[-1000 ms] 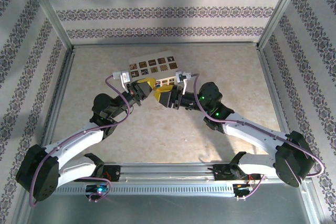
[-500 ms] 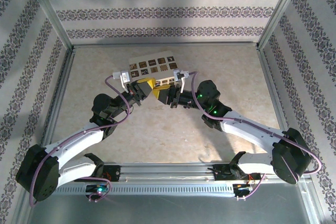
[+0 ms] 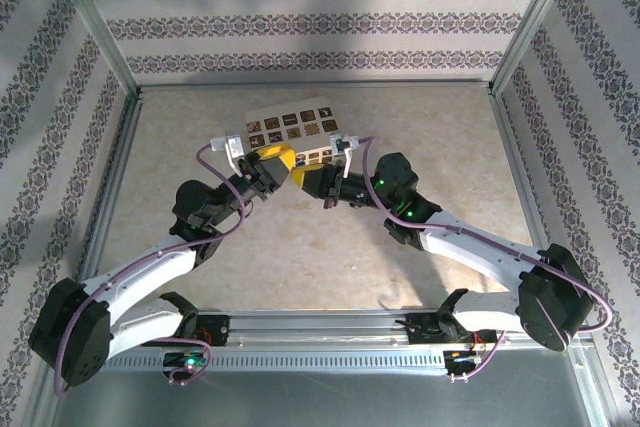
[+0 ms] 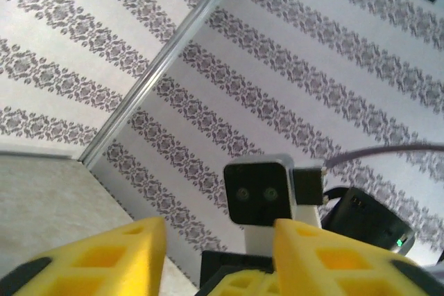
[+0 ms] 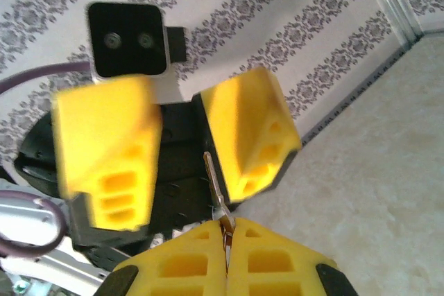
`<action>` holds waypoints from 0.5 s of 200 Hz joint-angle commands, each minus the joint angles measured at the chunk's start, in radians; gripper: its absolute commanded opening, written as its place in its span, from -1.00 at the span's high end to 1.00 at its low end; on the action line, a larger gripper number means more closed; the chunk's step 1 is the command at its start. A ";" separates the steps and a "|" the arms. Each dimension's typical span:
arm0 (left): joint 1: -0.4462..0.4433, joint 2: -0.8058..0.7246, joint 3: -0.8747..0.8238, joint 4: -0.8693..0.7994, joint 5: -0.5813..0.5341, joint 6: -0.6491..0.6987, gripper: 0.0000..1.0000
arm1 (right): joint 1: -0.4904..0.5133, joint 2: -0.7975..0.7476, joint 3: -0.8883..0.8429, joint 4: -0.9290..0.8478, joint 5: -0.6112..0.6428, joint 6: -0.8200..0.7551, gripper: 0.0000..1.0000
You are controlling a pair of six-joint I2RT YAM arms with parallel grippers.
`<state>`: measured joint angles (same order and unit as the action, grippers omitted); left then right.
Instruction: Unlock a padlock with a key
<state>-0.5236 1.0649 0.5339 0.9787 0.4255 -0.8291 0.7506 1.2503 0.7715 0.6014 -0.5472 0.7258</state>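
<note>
Patterned wall panels [image 3: 320, 17] enclose a pale, mottled table [image 3: 300, 257] on three sides. The left arm [image 3: 140, 272] and the right arm [image 3: 480, 247] both reach inward and meet at mid-table, just over the near edge of a cream box [image 3: 290, 125] with dark patterned squares.

The left gripper [image 3: 272, 161] and the right gripper [image 3: 306, 179] face each other tip to tip, close together. From above it cannot be told whether they touch.

Left gripper: its yellow fingers [image 4: 90, 254] stand well apart. Only the opposite gripper and its wrist's camera housing [image 4: 255, 195] show through the gap, and no object is seen between them.

Right gripper: in its own wrist view the two yellow pads [image 5: 277, 268] are pressed together, and the key [image 5: 215, 188] is pinched at their seam.

Key: a thin dark sliver that rises out of the seam. Its long axis runs in line with the right fingers, leaning slightly left in that view. The free end points at the gap in the left gripper, close by the inner face of one of its fingers [image 5: 250, 136]. Contact with that finger cannot be determined.
</note>
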 commanded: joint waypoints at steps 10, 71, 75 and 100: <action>0.010 -0.085 0.007 -0.170 -0.106 0.044 -0.18 | -0.001 -0.069 -0.007 -0.148 0.064 -0.106 1.00; 0.051 -0.056 0.215 -0.813 -0.228 0.205 -0.42 | -0.024 -0.202 -0.041 -0.537 0.260 -0.253 1.00; 0.053 -0.041 0.231 -0.835 -0.228 0.216 -0.42 | -0.027 -0.211 -0.041 -0.562 0.275 -0.259 1.00; 0.056 0.102 0.342 -0.930 -0.194 0.296 -0.49 | -0.053 -0.260 -0.051 -0.709 0.351 -0.272 1.00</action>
<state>-0.4808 1.0603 0.7822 0.2752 0.2333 -0.6518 0.7208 1.0393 0.7399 0.0963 -0.3164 0.5114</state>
